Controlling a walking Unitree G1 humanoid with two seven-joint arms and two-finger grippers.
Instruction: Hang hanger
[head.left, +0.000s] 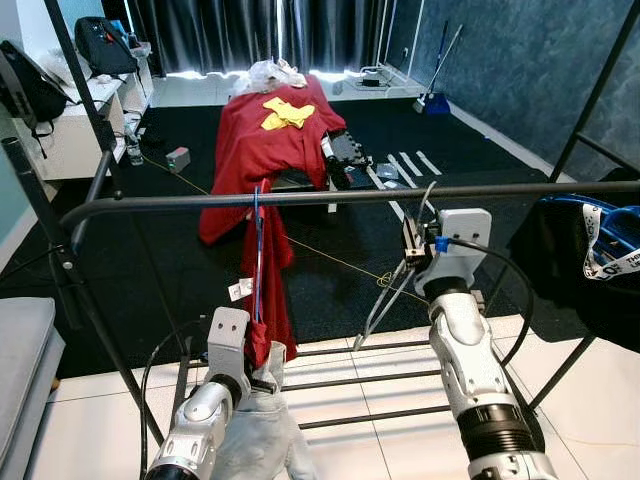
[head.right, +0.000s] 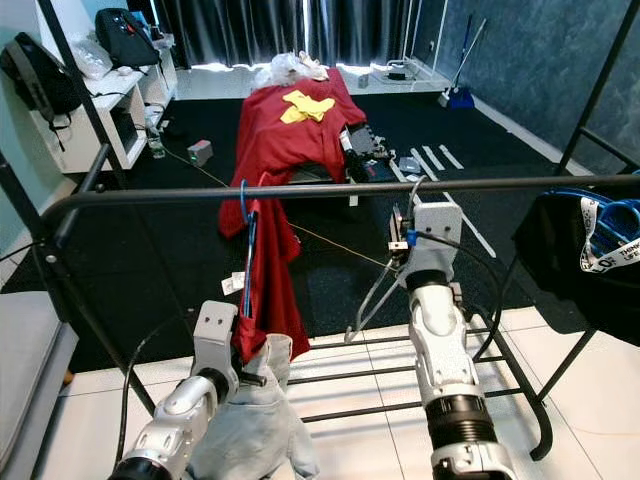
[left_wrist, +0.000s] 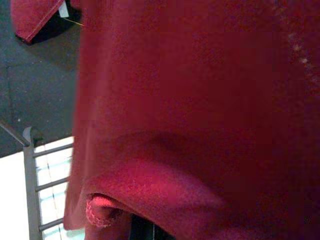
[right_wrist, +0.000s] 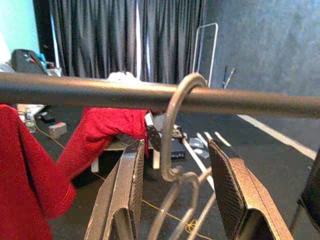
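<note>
Just in front of the rail (right_wrist: 250, 102), right gripper (right_wrist: 175, 195) spread wide either side of the metal hanger (right_wrist: 172, 135), not touching it.

Room interior. Dark curtains (head.left: 270, 35) are covering the far wall, with daylight showing in a bright strip along the floor below them. A table under a red cloth (head.left: 270, 150) is standing on the black mat (head.left: 470, 150) in front of the curtains, and a yellow patch (head.left: 287, 113) is lying on the cloth. Beside the table, a white shelf unit (head.left: 75, 125) is carrying black bags (head.left: 105, 45). A mottled blue-grey wall (head.left: 530, 60) is running along the other side of the table, and a broom (head.left: 437, 75) is leaning near it. White tiles (head.left: 400, 410) are adjoining the mat at its near edge.
</note>
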